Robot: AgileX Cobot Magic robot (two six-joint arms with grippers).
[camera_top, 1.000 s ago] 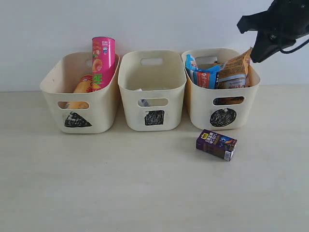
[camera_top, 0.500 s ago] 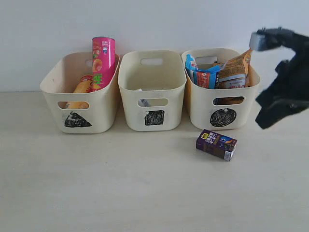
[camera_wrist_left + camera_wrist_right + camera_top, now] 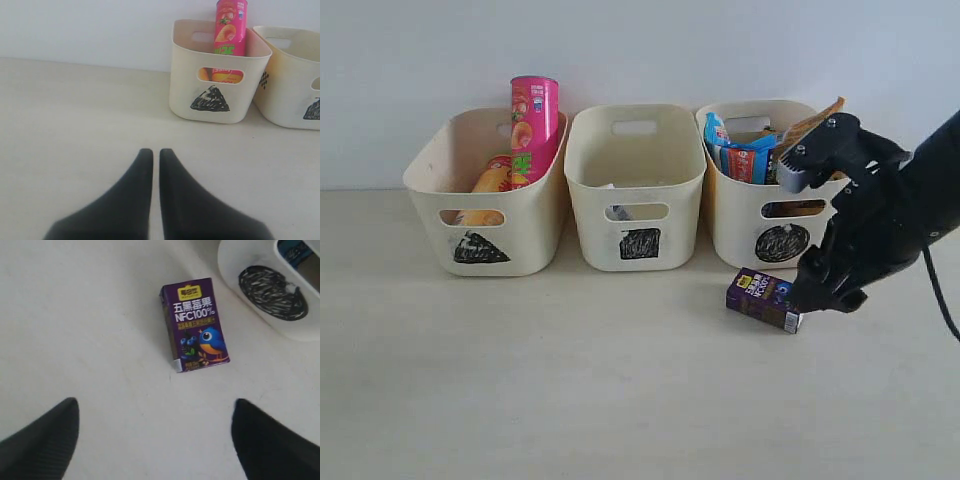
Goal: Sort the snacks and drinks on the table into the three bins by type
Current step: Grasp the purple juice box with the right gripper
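A dark purple drink carton (image 3: 765,298) (image 3: 196,325) lies flat on the table before the circle bin (image 3: 750,225). My right gripper (image 3: 812,298) (image 3: 155,407) hangs open just right of the carton, nothing between its fingers. The circle bin holds a blue packet (image 3: 740,155) and an orange-brown packet (image 3: 807,130). In the triangle bin (image 3: 525,220) (image 3: 185,85) stands the pink chip tube (image 3: 534,125) (image 3: 230,25), with a yellow-red tube (image 3: 492,180) lying beside it. A white carton (image 3: 618,210) shows through the handle of the square bin (image 3: 660,190). My left gripper (image 3: 155,152) is shut and empty, well above bare table.
A white wall runs close behind the three bins. The table (image 3: 570,380) stretches pale and wide in front of them. The right arm's black body (image 3: 890,215) stands in front of the circle bin's right corner.
My right arm has come down from above the circle bin toward the table near the purple carton, and its jaws have opened. The left gripper has stayed shut.
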